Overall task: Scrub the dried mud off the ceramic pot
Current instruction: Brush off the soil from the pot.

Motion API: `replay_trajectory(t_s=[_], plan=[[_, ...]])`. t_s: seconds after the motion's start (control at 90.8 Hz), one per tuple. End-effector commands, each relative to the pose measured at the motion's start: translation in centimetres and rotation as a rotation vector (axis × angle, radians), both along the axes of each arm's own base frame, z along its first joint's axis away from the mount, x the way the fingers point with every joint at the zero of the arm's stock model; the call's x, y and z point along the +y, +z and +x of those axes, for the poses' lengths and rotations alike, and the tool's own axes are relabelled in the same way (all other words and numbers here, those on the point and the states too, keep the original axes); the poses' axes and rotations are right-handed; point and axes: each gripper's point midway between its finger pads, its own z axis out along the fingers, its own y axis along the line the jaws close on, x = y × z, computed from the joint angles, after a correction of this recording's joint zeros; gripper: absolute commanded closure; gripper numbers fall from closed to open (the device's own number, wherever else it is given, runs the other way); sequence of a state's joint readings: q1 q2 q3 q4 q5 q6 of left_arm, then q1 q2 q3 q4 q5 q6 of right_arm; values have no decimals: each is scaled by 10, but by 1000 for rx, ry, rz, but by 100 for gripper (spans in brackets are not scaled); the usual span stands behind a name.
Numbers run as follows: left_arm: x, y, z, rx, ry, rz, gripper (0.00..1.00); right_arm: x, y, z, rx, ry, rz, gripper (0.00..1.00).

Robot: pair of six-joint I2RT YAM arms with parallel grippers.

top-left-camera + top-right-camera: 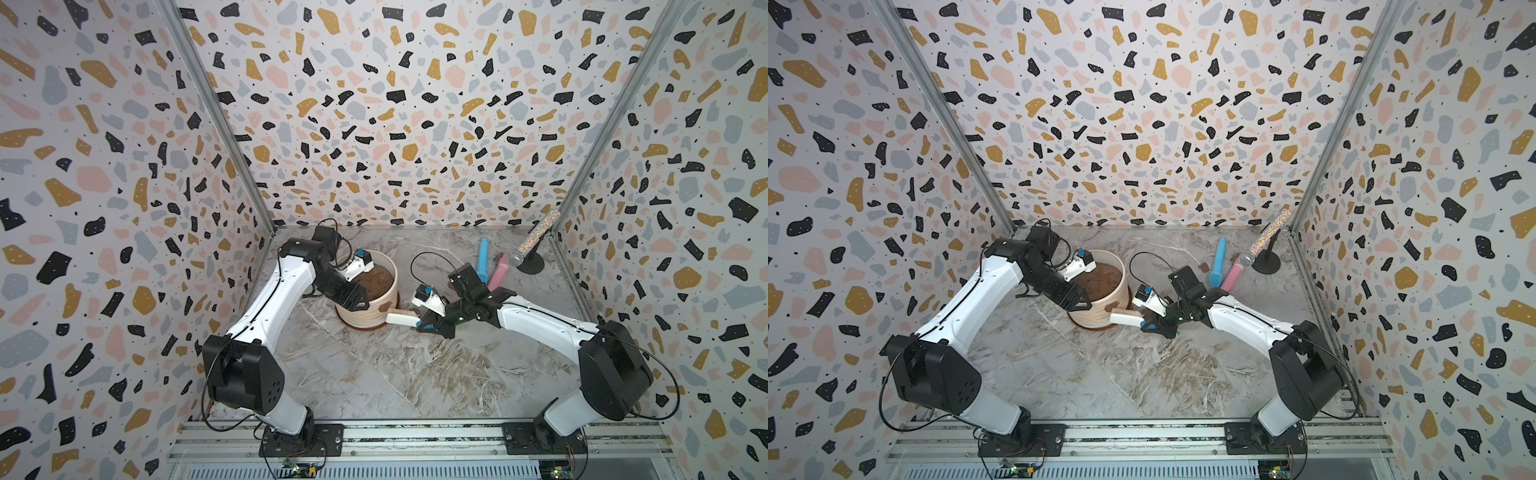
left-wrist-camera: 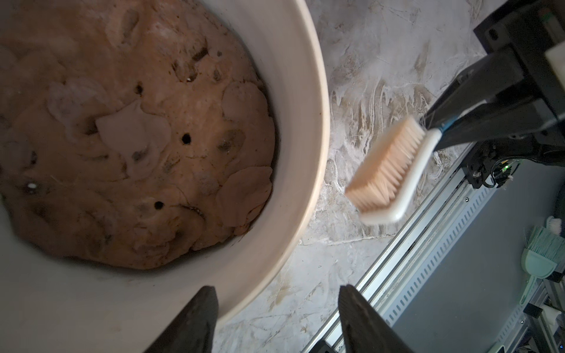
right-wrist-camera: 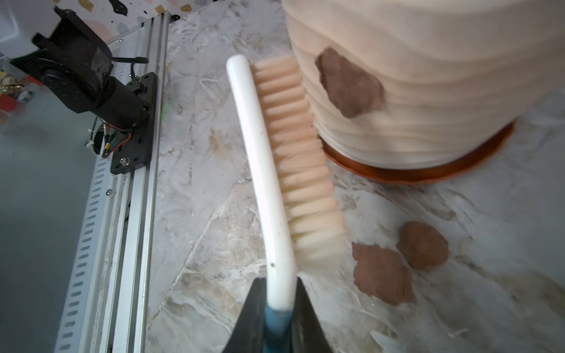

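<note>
Closest to the right wrist lens, the right tool point(image 3: 279, 285) is pinched narrow on the blue end of the white brush point(image 3: 260, 146). Its pale bristles point(image 3: 301, 146) face the ceramic pot point(image 3: 428, 61).

In both top views the pot sits on its terracotta saucer point(image 3: 397, 175) toward 11 o'clock of the desk point(image 1: 415, 374), brown soil point(image 2: 137, 137) heaped inside.

One patch of dried mud point(image 3: 348, 84) clings to the ribbed wall on the pot's 5 o'clock face. The bristles sit beside it, not on it, and blur hides whether their tips touch the ribs. Two loose flakes point(image 3: 382, 275) lie on the desk near the brush's handle end. I take those as mud that has come off, so I'd call the job partly done. That one patch is what is left on the side I can see; the far side is hidden.

From its base at 5 o'clock, the right arm point(image 1: 540, 320) stretches low toward 10 o'clock. Its wrist is rolled so the brush lies nearly level along the wall.

From 7 o'clock, the left arm point(image 1: 266, 299) rises, folds at the elbow and dips over the pot's 8 o'clock rim. The left tool point(image 2: 276, 290) stands wide astride that rim, one jaw inside and one outside. Bare desk shows between the outer jaw and the wall, so I judge it brackets the pot without clamping it.
</note>
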State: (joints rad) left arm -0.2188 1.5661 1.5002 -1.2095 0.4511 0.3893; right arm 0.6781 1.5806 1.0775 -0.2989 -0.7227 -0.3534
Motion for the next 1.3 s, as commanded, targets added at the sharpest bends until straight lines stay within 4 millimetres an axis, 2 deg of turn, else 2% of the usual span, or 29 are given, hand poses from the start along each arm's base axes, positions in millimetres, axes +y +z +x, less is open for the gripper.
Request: replay_trajectory(t_s=[0.0,0.11,0.242,0.429,0.628,0.727,0.837,1.035,1.112,1.288], plan=[[4,-2,2,-27,-23,19,35,23,21,19,-73,55,33,100],[5,-3,5,-33,-37,30,37,24,11,35,-85,63,-34,100],[4,-9,3,-10,-47,32,38,12,1,56,-53,-7,-57,100],[4,-12,1,-11,-71,36,40,-10,-12,59,-41,-61,-76,100],[8,-18,-2,-21,-90,58,41,-35,-39,64,-8,-125,-158,100],[8,-19,-3,-27,-100,56,41,-43,-43,67,-7,-150,-182,100],[9,-21,-4,-28,-109,60,41,-48,-37,62,-14,-158,-191,100],[8,-21,-6,-31,-125,57,41,-70,-16,39,-41,-225,-196,100],[7,-21,-6,-32,-130,50,41,-72,0,29,-67,-229,-167,100],[6,-16,-8,-44,-146,43,41,-73,34,21,-119,-244,-120,100]])
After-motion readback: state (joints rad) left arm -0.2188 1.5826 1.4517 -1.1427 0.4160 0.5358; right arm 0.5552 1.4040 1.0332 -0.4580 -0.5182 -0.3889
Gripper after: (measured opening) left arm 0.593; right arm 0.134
